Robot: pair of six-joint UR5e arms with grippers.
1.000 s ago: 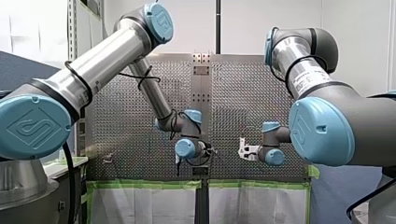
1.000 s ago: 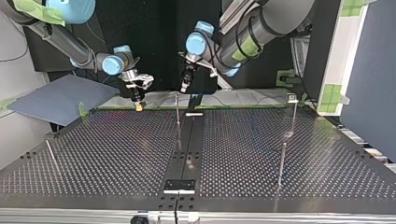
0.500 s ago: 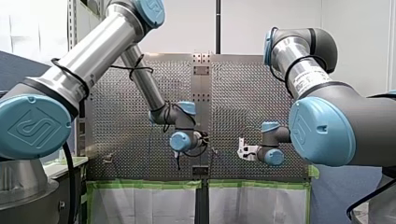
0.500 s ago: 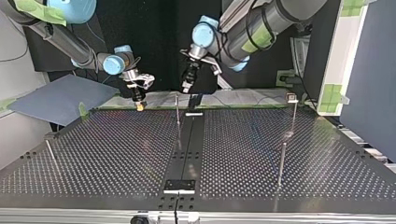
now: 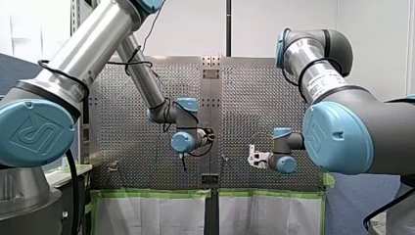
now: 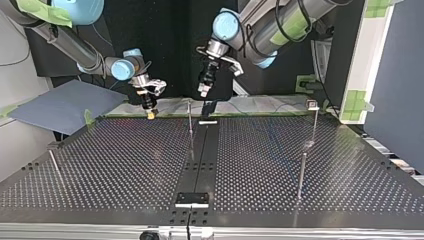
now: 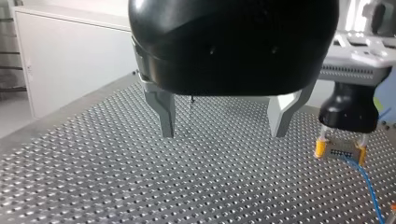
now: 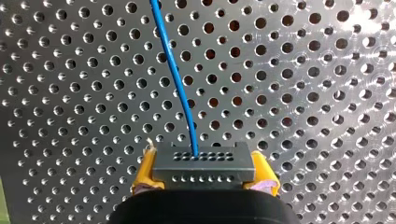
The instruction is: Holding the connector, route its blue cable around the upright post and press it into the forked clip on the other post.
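Note:
My right gripper is shut on a grey connector, held between its yellow pads. A blue cable runs from the connector out over the perforated table. In the left wrist view the same connector hangs low over the plate in my right gripper, off to the side. My left gripper stands open with nothing between its metal fingers. In the top view it hovers above a thin upright post. A second post carries a small clip.
Two more thin rods stand on the plate, one below the clip post and one at the top view's left. A black strip runs down the table's middle. A grey-blue sheet lies beyond the table's left corner.
My left arm has lifted its gripper higher above the table, drifting right in the top view and left in the front view. My right gripper and the connector have stayed put.

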